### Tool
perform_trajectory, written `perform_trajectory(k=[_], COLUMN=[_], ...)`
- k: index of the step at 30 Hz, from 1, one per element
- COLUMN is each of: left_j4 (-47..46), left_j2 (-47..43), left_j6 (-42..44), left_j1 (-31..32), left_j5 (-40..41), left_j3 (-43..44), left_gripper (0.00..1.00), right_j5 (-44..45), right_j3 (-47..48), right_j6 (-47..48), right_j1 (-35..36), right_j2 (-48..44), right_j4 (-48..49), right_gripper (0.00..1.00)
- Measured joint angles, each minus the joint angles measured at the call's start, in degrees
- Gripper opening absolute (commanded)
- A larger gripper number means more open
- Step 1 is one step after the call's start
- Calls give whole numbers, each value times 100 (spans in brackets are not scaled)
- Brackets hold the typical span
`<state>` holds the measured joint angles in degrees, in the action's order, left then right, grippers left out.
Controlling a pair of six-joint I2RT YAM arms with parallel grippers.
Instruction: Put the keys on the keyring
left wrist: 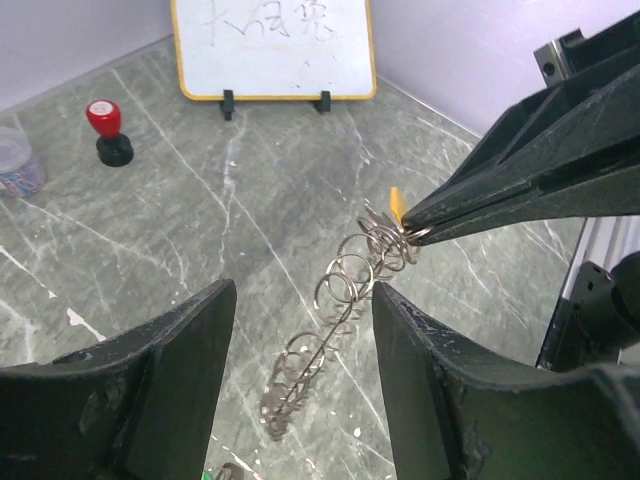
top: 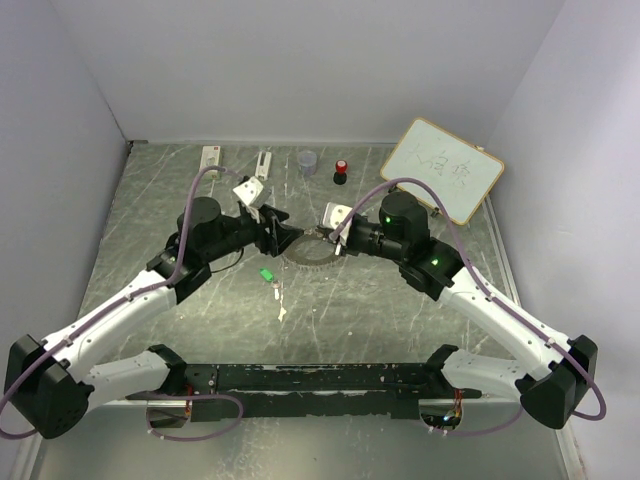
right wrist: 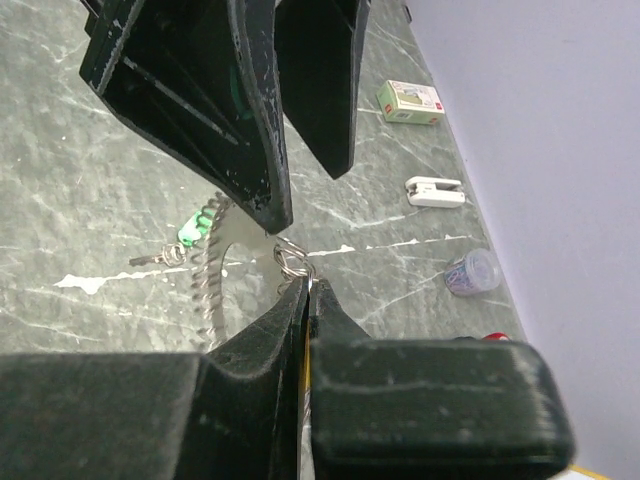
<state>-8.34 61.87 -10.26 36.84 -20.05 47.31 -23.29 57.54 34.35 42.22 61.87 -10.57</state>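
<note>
The keyring (top: 310,254) hangs above the marbled table between my two grippers; in the left wrist view it is a coiled silver rim seen edge-on (left wrist: 335,320). My right gripper (top: 333,240) (right wrist: 309,287) is shut on the yellow key, whose head (left wrist: 397,203) pokes out above the pinched tips. The key's small split ring (right wrist: 292,258) touches the keyring's rim (right wrist: 208,285). My left gripper (top: 283,237) (left wrist: 300,295) stands open, straddling the keyring without touching it. The green key (top: 267,274) (right wrist: 190,232) lies loose on the table just left of the ring.
At the back right leans a small whiteboard (top: 443,170). Along the back stand a red-capped black knob (top: 341,171), a small grey cup (top: 308,162), a white clip (top: 263,163) and a white box (top: 210,156). Walls close three sides.
</note>
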Motion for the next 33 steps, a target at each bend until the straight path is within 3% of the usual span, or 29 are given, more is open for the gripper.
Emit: perform_trajectory(k=[4,12,23,33], left_j4=[-101,-367,-807,-992], left_j2=[-160,-367,-509,-262], left_j6=[-101,-79,52,295], left_j1=[0,0,55,542], left_j5=[278,352,323,544], left_j3=[-107,-328,-573,-573], left_gripper=[65,52,47,47], right_j5=[105,382,625,688], right_j3=[4,192,595,1021], right_j6=[-142,-562,-994,-1272], right_j1=[0,0,0,0], right_j2=[22,271,542,750], right_j4=[-4,-2,-50,-337], right_gripper=[0,0,0,0])
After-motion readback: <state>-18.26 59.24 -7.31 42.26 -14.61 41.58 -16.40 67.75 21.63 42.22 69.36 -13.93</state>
